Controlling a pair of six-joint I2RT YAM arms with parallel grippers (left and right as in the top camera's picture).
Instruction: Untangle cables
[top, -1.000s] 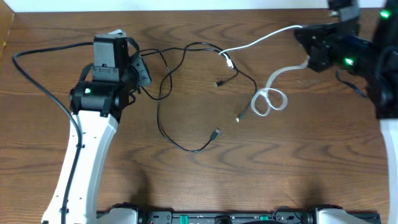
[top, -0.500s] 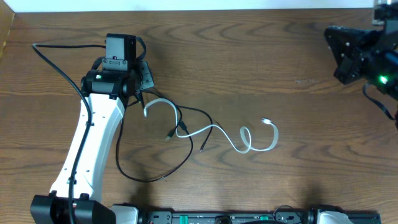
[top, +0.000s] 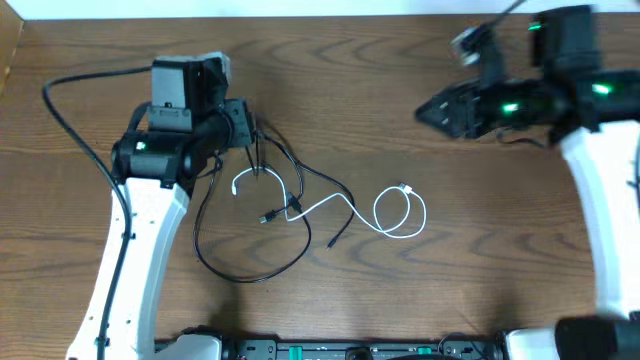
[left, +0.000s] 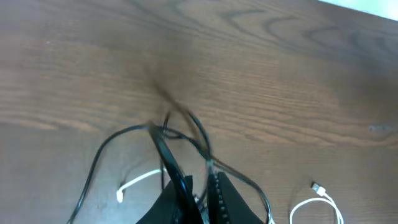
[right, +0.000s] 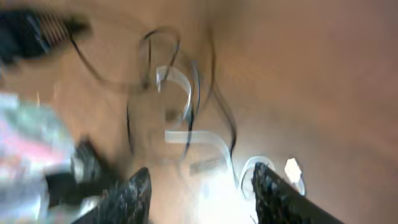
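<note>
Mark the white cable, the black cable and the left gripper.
white cable (top: 406, 188): overhead, plug at its looped end.
black cable (top: 237, 281): overhead, bottom of its big loop.
left gripper (left: 200, 183): left wrist, between its fingertips.

Bare wooden table lies open across the lower right and top centre of the overhead frame. Centre-left, a looping black cable and white cable clutter the surface beside the left arm.
</note>
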